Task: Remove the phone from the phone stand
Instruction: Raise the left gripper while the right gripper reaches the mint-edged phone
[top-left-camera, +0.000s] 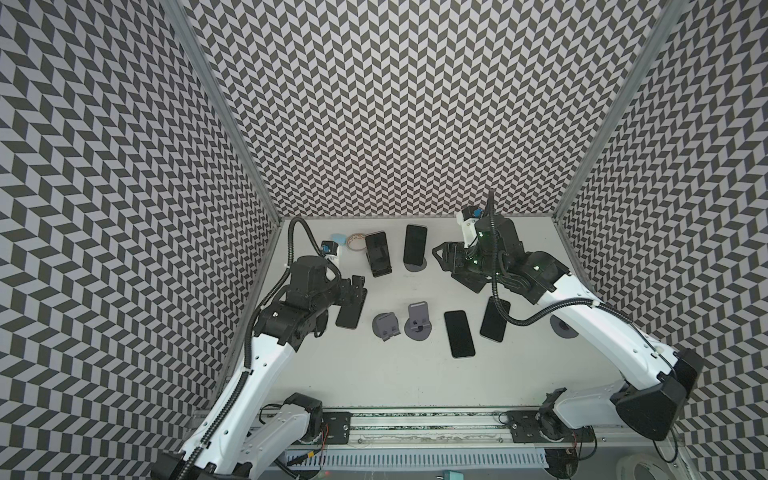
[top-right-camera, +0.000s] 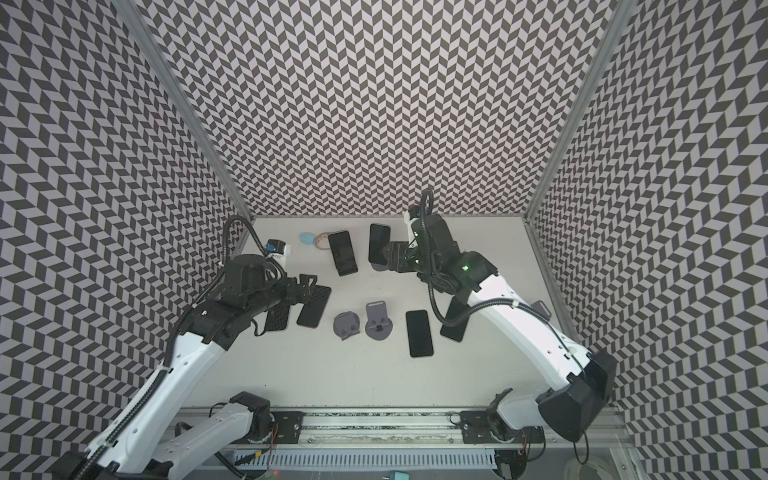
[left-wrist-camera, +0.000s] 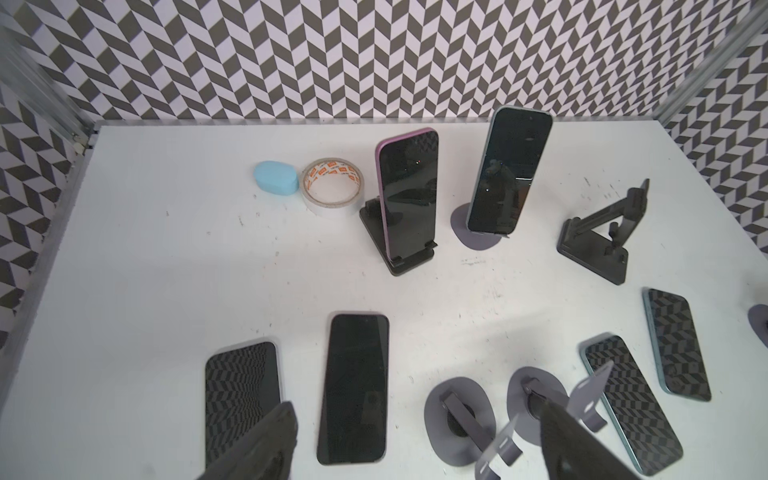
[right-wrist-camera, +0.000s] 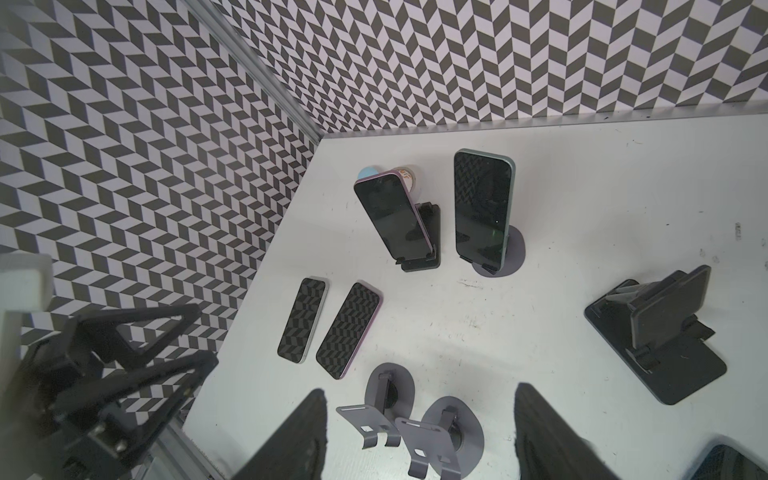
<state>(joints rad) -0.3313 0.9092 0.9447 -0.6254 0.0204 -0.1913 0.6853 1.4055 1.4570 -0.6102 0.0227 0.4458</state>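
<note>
Two phones stand upright at the back of the table. A pink-edged phone (left-wrist-camera: 409, 195) leans on a black phone stand (left-wrist-camera: 409, 266). A green-edged phone (left-wrist-camera: 507, 170) leans on a grey round-based phone stand (left-wrist-camera: 461, 226). Both phones also show in a top view, pink-edged (top-left-camera: 377, 249) and green-edged (top-left-camera: 415, 243). My right gripper (top-left-camera: 441, 255) hangs just right of the green-edged phone, open and empty, its fingers (right-wrist-camera: 291, 440) wide apart. My left gripper (top-left-camera: 357, 286) hovers open and empty above flat phones at the left, in front of the pink-edged phone.
Several phones lie flat: two at the left (top-right-camera: 277, 318) (top-right-camera: 313, 305), two at the right (top-left-camera: 459, 333) (top-left-camera: 494, 318). Two empty grey stands (top-left-camera: 385, 326) (top-left-camera: 419, 322) sit mid-table. An empty black stand (right-wrist-camera: 656, 332) lies under my right arm. A tape roll (left-wrist-camera: 332, 187) and blue case (left-wrist-camera: 276, 176) sit at the back left.
</note>
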